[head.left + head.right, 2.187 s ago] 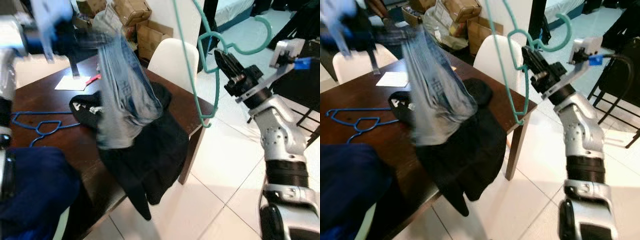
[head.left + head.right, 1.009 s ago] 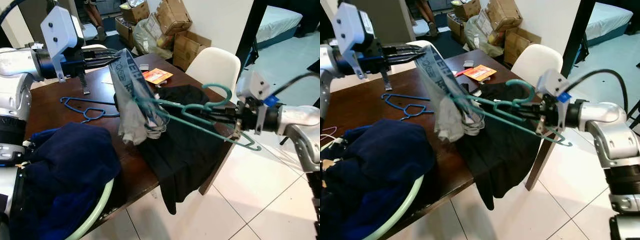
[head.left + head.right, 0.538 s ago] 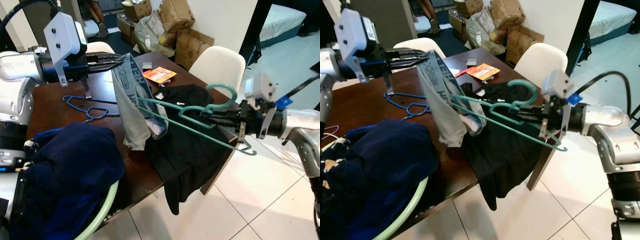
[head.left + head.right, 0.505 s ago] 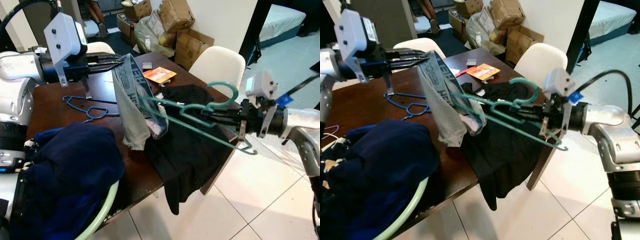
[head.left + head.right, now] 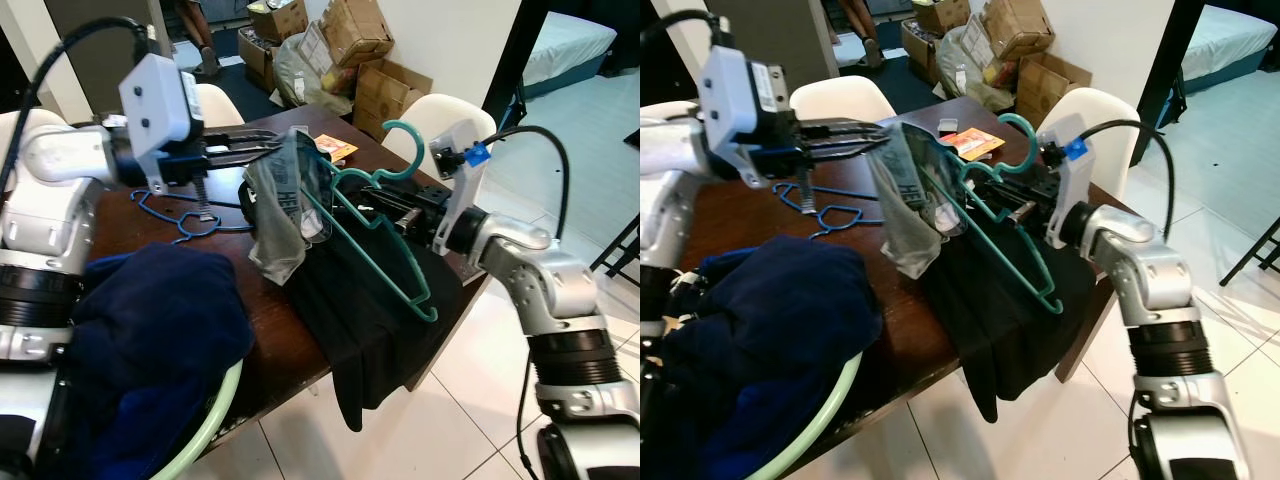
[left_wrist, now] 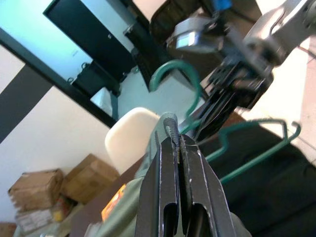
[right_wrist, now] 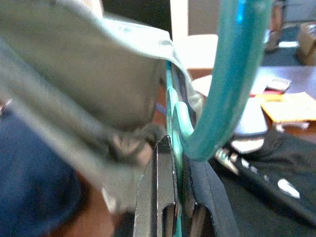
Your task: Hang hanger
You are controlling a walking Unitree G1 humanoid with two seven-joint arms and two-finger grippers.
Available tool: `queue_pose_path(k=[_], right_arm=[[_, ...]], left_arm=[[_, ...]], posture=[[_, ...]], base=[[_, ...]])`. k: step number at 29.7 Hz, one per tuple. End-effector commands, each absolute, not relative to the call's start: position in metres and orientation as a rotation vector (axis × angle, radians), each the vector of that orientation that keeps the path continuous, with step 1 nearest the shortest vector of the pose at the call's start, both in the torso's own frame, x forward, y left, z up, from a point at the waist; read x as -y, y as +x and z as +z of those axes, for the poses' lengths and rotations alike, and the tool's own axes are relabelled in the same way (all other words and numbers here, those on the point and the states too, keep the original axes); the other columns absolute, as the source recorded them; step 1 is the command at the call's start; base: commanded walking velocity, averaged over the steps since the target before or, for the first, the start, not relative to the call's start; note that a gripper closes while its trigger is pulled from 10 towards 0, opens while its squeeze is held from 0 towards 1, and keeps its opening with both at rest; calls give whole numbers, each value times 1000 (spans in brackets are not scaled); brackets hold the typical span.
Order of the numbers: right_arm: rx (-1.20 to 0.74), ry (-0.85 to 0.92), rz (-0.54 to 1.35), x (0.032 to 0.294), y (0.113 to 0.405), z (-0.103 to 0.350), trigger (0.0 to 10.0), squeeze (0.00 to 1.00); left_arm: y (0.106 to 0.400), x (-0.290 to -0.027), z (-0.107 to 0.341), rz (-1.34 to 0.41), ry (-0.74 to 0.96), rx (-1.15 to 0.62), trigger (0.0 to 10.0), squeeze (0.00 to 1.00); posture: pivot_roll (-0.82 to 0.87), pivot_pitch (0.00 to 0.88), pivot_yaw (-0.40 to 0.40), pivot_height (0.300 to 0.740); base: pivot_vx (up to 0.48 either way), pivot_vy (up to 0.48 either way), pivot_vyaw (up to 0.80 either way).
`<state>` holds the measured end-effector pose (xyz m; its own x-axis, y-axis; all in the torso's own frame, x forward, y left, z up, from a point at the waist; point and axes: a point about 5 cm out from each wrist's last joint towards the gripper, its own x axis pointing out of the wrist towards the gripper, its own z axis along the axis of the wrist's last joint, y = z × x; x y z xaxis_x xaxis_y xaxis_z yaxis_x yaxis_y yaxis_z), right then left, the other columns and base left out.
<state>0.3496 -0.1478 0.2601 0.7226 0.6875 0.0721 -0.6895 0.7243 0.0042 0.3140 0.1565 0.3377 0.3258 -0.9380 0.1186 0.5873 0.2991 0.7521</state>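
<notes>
Between my pincers, the teal hanger (image 5: 375, 235), clamped in my right pincer (image 5: 392, 212), slants into the grey garment (image 5: 283, 215) my left pincer (image 5: 262, 148) pinches.

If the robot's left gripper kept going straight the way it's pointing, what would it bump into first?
Probably the green hanger just beyond the grey garment it grips, then the right gripper; depth is uncertain.

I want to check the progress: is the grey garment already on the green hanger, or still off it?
Partly on. One arm of the green hanger passes inside the grey garment; the other arm hangs bare over the black cloth.
</notes>
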Motion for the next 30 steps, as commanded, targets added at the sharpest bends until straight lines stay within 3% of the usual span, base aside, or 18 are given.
queue_pose_path(k=[1,9,17,30], right_arm=[[153,89,696,154,354,276,10000,0],[282,276,598,170,361,305,10000,0],[332,157,748,181,350,327,10000,0],[320,135,779,171,354,339,10000,0]], left_arm=[[311,-148,332,-1130,656,620,10000,0],[300,-134,313,-1187,638,592,10000,0],[306,-154,290,-1086,914,424,10000,0],[304,-154,283,-1022,950,407,10000,0]], posture=[[32,66,-9,740],[33,70,-8,740],[37,74,-15,740],[33,79,-19,740]], base=[[0,0,0],[0,0,0],[0,0,0],[0,0,0]])
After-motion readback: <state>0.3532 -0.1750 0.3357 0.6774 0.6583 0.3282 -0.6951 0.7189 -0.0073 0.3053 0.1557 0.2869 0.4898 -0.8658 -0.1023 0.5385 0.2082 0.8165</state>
